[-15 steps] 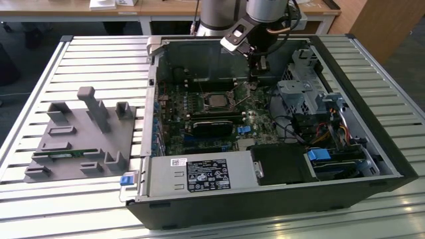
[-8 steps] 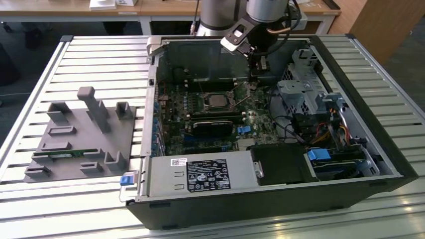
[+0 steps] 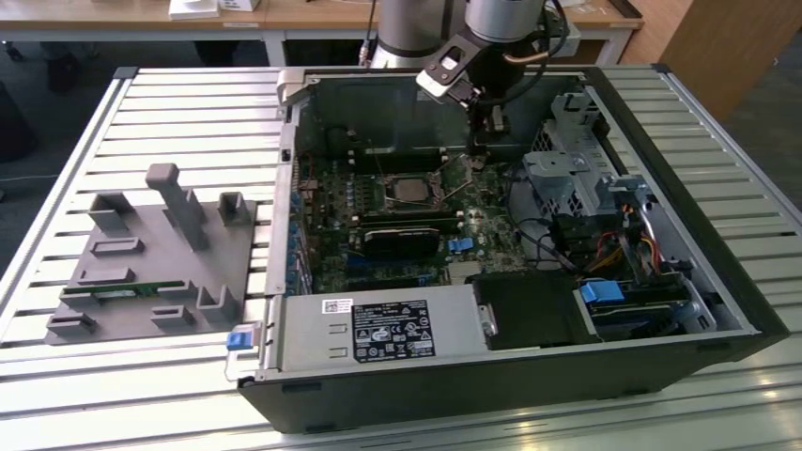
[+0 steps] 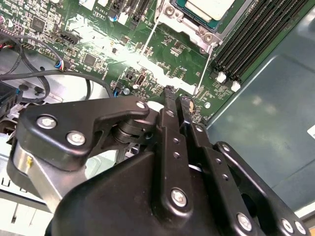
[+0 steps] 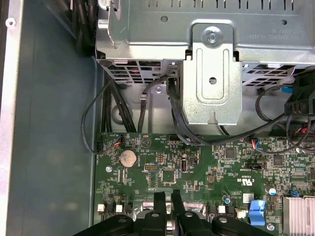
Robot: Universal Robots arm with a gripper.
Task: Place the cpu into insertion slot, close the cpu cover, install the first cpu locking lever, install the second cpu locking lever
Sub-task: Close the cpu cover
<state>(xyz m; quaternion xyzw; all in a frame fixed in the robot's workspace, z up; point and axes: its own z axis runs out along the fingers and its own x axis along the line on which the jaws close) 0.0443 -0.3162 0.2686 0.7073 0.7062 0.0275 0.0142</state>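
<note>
Just ahead of the pincer (image 4: 178, 96) — jaws narrow, gripping nothing visible — stands a locking lever (image 4: 206, 66); beyond it, the cpu (image 4: 209, 6) lies framed by the cpu cover (image 4: 189, 27). You would best press squarely.

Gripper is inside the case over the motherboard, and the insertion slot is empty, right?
Not empty. The second wrist view shows the cpu seated in the insertion slot. The gripper is inside the case over the motherboard, as you say.
</note>
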